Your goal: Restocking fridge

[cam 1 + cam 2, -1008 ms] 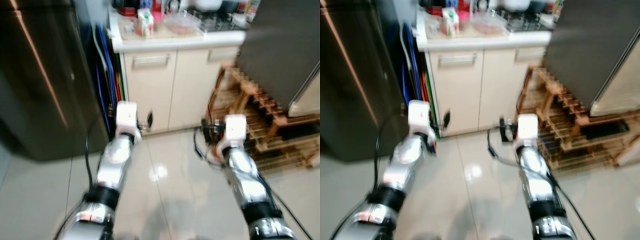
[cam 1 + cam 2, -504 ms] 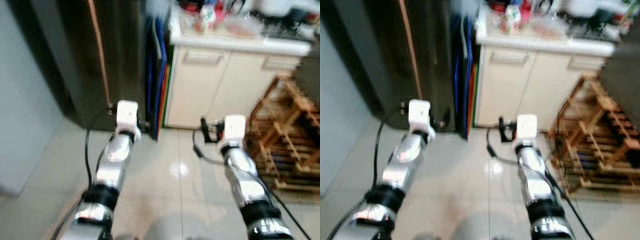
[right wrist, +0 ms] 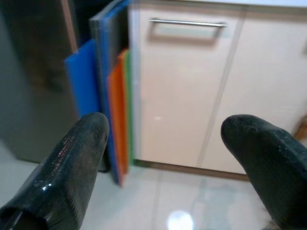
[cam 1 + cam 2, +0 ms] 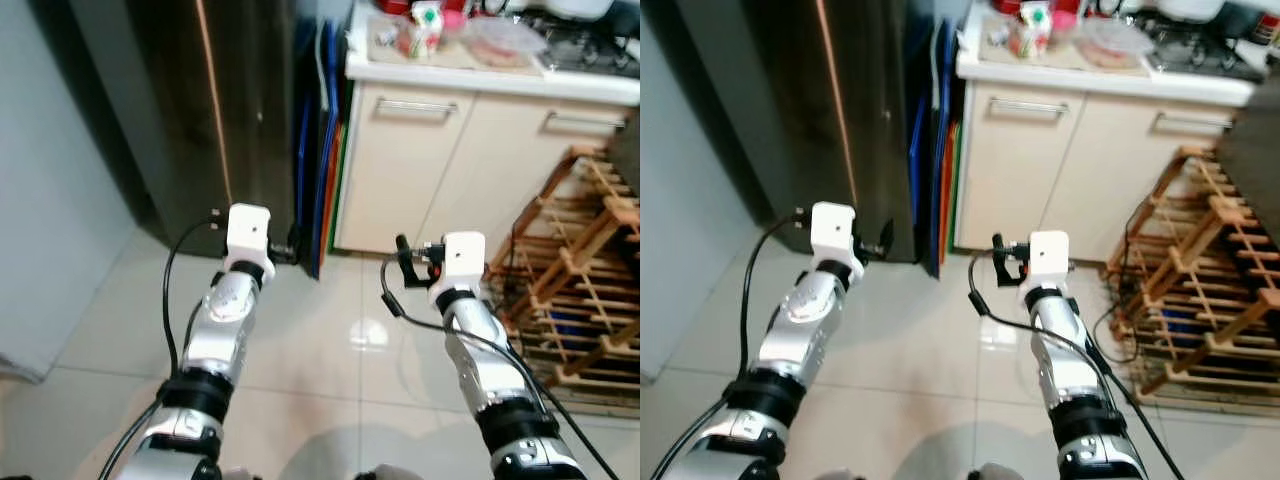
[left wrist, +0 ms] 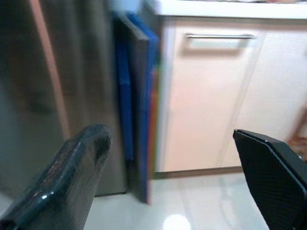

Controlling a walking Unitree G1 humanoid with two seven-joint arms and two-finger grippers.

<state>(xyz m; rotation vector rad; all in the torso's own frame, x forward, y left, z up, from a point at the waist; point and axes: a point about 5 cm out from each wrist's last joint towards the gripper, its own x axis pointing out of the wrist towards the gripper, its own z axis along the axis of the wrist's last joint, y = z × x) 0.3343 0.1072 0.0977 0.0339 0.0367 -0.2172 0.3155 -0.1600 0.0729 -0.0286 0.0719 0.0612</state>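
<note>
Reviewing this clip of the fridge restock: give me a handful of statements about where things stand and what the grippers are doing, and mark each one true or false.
1. The dark fridge stands with its door shut. True.
2. The left gripper is shut on a carton. False: its fingers are spread apart and hold nothing.
3. Coloured flat boards stand upright in the gap between the fridge and the cream cabinet. True.
4. The right gripper is open and holds nothing. True.
5. The small carton lies on the floor by the wooden rack. False: it stands on the countertop above the cabinet.
</note>
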